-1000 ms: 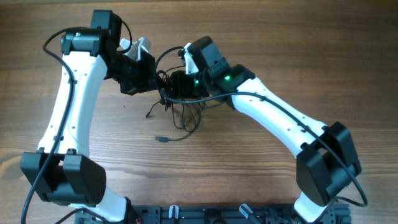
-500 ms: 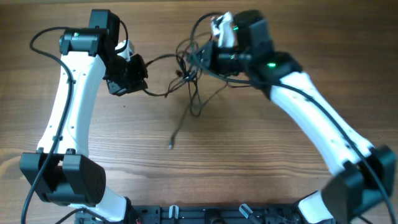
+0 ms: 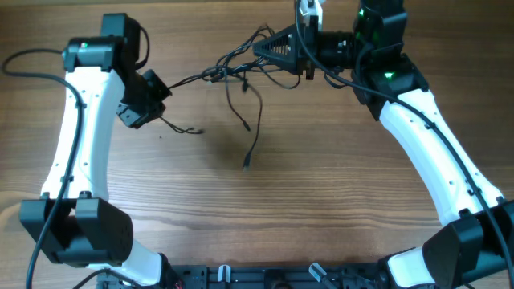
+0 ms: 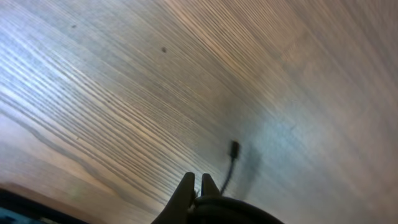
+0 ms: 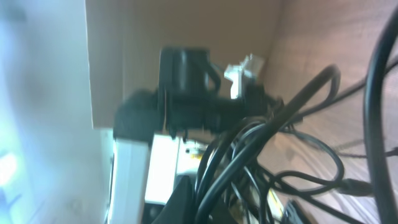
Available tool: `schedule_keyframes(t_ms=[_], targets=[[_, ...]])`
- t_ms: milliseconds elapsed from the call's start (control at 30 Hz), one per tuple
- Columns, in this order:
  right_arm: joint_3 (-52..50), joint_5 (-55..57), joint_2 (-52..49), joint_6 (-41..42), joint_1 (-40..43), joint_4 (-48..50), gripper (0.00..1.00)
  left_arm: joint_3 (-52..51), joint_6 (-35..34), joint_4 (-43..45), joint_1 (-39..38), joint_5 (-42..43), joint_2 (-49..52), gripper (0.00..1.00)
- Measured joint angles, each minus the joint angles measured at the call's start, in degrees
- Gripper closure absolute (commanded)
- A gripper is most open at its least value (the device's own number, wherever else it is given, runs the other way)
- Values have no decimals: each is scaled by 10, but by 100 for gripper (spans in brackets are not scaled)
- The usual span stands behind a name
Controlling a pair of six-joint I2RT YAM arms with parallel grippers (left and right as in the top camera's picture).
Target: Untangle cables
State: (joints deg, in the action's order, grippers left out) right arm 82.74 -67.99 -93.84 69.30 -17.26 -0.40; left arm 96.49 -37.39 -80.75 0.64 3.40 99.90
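The thin black cables (image 3: 229, 74) hang as a bunch stretched between my two grippers above the wooden table. My left gripper (image 3: 159, 87) is shut on one strand at the left. In the left wrist view its fingers (image 4: 196, 185) are pressed together, and a cable's plug end (image 4: 234, 148) dangles beyond them. My right gripper (image 3: 261, 50) at the top middle is shut on the tangled bunch, which fills the right wrist view (image 5: 249, 155). One loose cable end (image 3: 247, 164) hangs down toward the table, and another (image 3: 195, 130) trails below the left gripper.
The wooden table (image 3: 321, 201) spreads below both arms. The thicker robot wiring (image 3: 32, 58) loops off the left arm. The left arm (image 5: 186, 93) shows in the right wrist view behind the bunch. The robot base bar (image 3: 265, 277) runs along the front edge.
My right gripper has moved up and right with the bunch. My left gripper has moved left with its strand. The cables are now stretched out between them, off the table.
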Motion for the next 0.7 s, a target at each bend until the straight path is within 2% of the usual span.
schedule_keyframes(t_ms=[67,133,200,233,267,333,367,400,467,567,700], targets=[[3,7,0,-67,3,-134,96,0,-24,0,23,22,0,96],[4,105,0,-141,10,-314,96,0,-35,0,43,55,0,96],[1,225,0,-187,11,-417,94,0,-37,1,45,81,0,96],[1,271,0,-201,10,-435,77,0,-37,1,44,91,0,96],[1,308,0,-211,10,-447,57,0,-39,1,43,96,0,96],[1,383,0,-239,18,-462,46,0,-52,2,48,71,0,96],[2,407,0,-256,23,-469,34,0,-54,3,52,63,0,96],[2,433,0,-270,25,-490,30,0,-55,2,55,56,0,96],[2,456,0,-311,20,-509,24,0,-56,3,55,56,0,96],[0,426,-1,-379,-13,-467,20,0,-28,20,52,91,0,96],[-8,392,-42,-416,-114,-385,20,0,130,37,20,248,0,96]])
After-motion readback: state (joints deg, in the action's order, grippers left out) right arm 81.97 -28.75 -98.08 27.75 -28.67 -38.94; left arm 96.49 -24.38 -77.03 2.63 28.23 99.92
